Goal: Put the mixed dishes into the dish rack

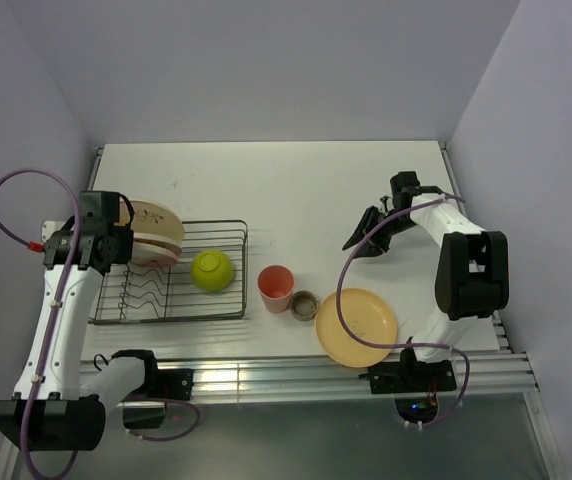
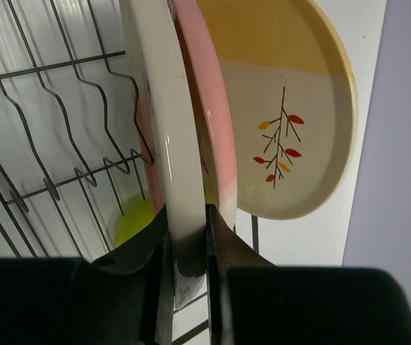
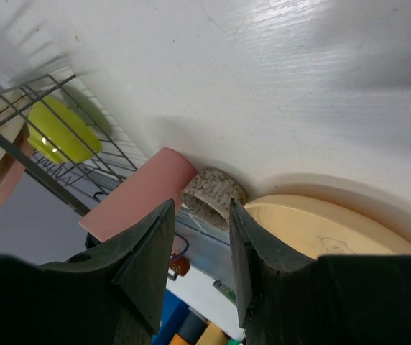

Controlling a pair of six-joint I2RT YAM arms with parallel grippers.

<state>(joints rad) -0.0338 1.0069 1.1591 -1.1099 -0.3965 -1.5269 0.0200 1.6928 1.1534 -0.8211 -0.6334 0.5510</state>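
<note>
The dish rack [image 1: 221, 310] stands at the left. My left gripper [image 1: 116, 243] is shut on the rim of a cream-and-pink plate [image 2: 164, 122] held upright over the rack's far left end. A pink plate [image 2: 207, 122] and a cream plate with a sprig drawing [image 2: 292, 122] stand right beside it. A yellow-green bowl [image 1: 212, 270] lies in the rack's right part. A pink cup [image 1: 276, 287], a tiny grey-brown cup [image 1: 304, 305] and a yellow-orange plate [image 1: 356, 326] sit on the table. My right gripper [image 1: 358, 240] is open and empty above the table, behind them.
In the right wrist view the pink cup [image 3: 141, 198], the grey-brown cup [image 3: 213, 194], the yellow-orange plate [image 3: 320, 226] and the bowl [image 3: 62, 129] lie ahead of my open right gripper [image 3: 201, 208]. The rack's wavy divider wires [image 2: 54, 122] show left of the held plate.
</note>
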